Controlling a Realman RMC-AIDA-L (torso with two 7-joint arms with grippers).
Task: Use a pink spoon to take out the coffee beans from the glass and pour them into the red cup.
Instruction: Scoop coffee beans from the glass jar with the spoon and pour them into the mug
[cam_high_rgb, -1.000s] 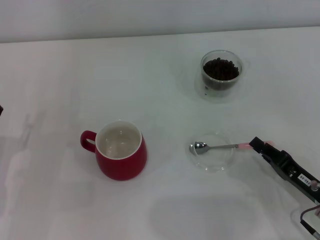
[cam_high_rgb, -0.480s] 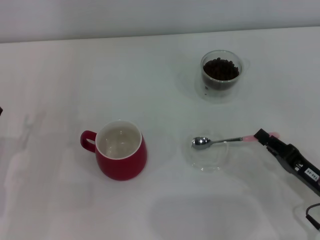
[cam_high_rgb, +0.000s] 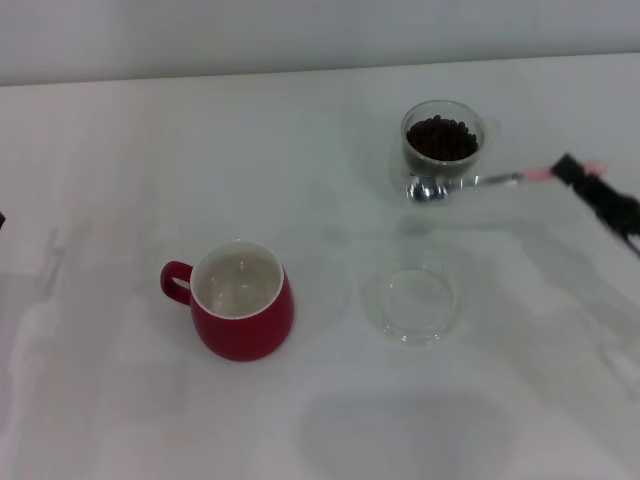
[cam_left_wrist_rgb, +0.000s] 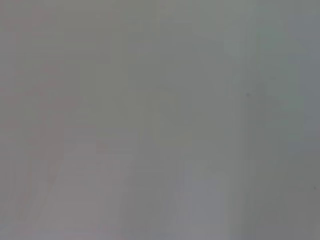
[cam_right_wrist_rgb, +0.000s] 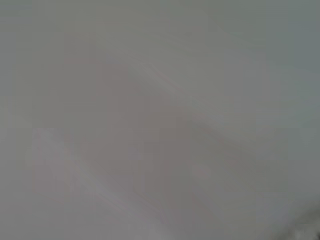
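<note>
In the head view my right gripper (cam_high_rgb: 572, 169) is shut on the pale pink handle of the pink spoon (cam_high_rgb: 470, 182) and holds it in the air. The spoon's metal bowl hangs just in front of the glass (cam_high_rgb: 443, 138), near its lower front wall. The glass stands upright at the back right with the coffee beans (cam_high_rgb: 441, 136) heaped inside. The red cup (cam_high_rgb: 240, 300) stands left of centre, its white inside bare and its handle pointing left. My left gripper is out of view. Both wrist views show only blank grey.
A flat shallow clear glass dish (cam_high_rgb: 411, 303) lies on the white table (cam_high_rgb: 150, 150) to the right of the red cup and in front of the glass, below the spoon.
My right gripper has lifted the pink spoon off the shallow dish and carried it back and up to the front of the glass. The cup and glass have not moved.
</note>
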